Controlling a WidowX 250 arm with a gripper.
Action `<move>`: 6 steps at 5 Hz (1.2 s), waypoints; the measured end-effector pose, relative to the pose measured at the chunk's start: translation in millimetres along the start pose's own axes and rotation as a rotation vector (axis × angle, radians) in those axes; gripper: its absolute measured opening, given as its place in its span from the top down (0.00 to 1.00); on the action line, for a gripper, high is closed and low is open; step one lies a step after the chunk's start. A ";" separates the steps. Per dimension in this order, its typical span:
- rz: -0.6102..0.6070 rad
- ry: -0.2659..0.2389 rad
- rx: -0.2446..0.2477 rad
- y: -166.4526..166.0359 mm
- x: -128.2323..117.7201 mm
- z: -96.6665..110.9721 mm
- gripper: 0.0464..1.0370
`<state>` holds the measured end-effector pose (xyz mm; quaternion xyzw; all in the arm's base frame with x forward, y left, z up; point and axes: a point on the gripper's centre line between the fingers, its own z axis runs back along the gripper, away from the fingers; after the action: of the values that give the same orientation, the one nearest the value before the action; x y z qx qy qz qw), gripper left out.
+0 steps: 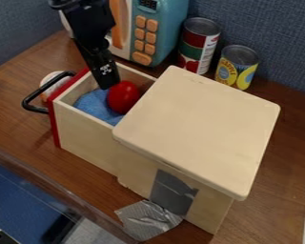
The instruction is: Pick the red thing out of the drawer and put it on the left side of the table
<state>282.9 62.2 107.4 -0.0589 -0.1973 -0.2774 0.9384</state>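
Drawer [85,138] open; red ball [123,97] inside, against blue cloth [93,106]. Whether the end effector [108,85] is clamped, we cannot tell. Lift-out, placement remain.

- red thing [123,96]: shiny, roundish, just chilling on blue cloth [95,106] inside the drawer [85,141]
- drawer: pale wood, red front, black handle, pulled open
- tabletop [18,114]: brown wood

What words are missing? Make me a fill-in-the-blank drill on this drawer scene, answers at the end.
1. The red thing rests on a ____ cloth in the open drawer.
2. The drawer's handle is ____.
3. Beside the toy microwave stand ____ cans.

Missing words: blue; black; two.
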 end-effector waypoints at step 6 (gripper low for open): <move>-0.237 -0.130 -0.152 -5.7 -17.8 -11.3 0.04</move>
<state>269.9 63.7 89.9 -0.1240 -0.2416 -0.3959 0.8772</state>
